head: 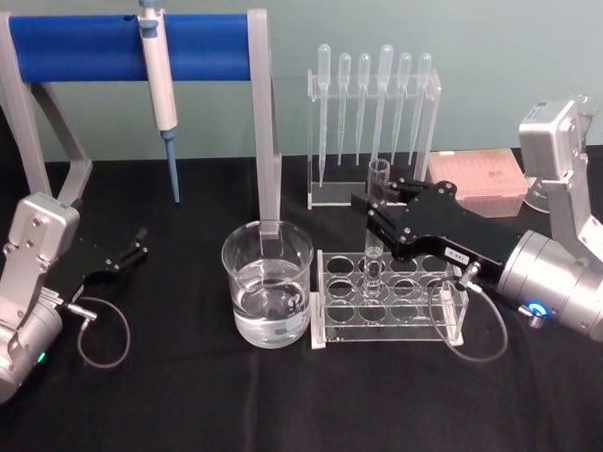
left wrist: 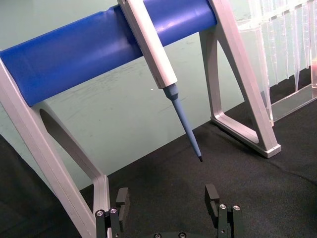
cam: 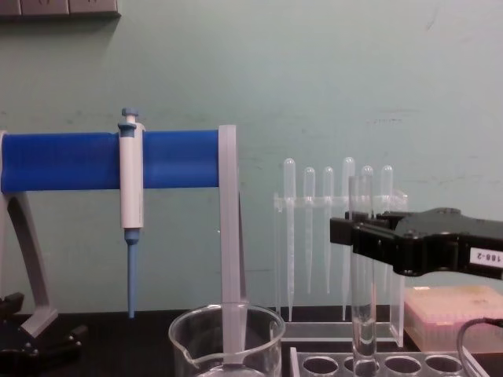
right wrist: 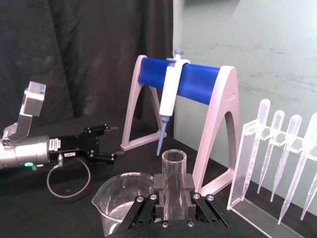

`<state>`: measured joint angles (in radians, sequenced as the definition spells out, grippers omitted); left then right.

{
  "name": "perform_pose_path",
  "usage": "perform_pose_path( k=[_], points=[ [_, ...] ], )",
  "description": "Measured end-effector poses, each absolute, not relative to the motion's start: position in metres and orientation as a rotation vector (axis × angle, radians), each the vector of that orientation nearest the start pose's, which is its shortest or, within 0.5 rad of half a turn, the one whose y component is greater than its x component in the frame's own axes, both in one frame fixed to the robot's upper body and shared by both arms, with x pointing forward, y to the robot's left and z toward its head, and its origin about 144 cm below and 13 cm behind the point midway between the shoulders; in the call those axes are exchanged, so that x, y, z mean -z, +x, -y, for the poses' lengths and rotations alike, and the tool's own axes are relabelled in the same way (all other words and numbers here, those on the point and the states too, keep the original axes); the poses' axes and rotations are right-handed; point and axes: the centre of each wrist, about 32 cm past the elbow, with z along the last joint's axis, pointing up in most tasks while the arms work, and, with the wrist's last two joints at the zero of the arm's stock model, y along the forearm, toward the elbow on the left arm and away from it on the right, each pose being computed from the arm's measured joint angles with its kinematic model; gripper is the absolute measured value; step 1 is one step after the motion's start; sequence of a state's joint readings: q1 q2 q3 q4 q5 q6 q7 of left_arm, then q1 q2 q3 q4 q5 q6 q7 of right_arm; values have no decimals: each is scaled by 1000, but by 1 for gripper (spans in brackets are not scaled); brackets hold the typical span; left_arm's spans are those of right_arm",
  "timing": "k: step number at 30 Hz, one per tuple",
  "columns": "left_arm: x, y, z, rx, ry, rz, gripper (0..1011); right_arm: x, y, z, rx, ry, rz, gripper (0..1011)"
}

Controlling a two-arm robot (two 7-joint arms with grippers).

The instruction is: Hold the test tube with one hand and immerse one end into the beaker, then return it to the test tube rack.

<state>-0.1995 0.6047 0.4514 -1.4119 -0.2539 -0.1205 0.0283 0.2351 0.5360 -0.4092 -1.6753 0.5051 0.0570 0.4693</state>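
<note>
Head view: the right end effector [head: 379, 205] clenched the upright test tube [head: 374, 223] at center frame, over the rack [head: 390, 294], right of the beaker [head: 268, 283]. Left wrist view: the left end effector [left wrist: 169, 199] stood released at the bottom edge, grasping nothing.

Surface: table [head: 189, 411], black cloth
Left: blue stand [head: 134, 48]
Centre: beaker [head: 269, 284], water inside
Beside beaker: clear rack [head: 385, 297]
Back: pipette rack [head: 372, 113]
Back right: pink box [head: 480, 178]

beaker [cam: 226, 339] base cut off; test tube [cam: 361, 275] bottom too
</note>
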Motion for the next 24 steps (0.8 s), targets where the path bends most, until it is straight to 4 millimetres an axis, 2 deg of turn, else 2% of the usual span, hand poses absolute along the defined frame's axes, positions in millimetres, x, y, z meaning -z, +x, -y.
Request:
perform_pose_path(
  k=[14,24],
  points=[
    [-1140,489,-310,-1248,304,285,1000,-1206,499,251,690,-64,71,224],
    [-1140,489,-310,-1248,304,285,1000,-1204,502,249,679,-105,58,224]
  ],
)
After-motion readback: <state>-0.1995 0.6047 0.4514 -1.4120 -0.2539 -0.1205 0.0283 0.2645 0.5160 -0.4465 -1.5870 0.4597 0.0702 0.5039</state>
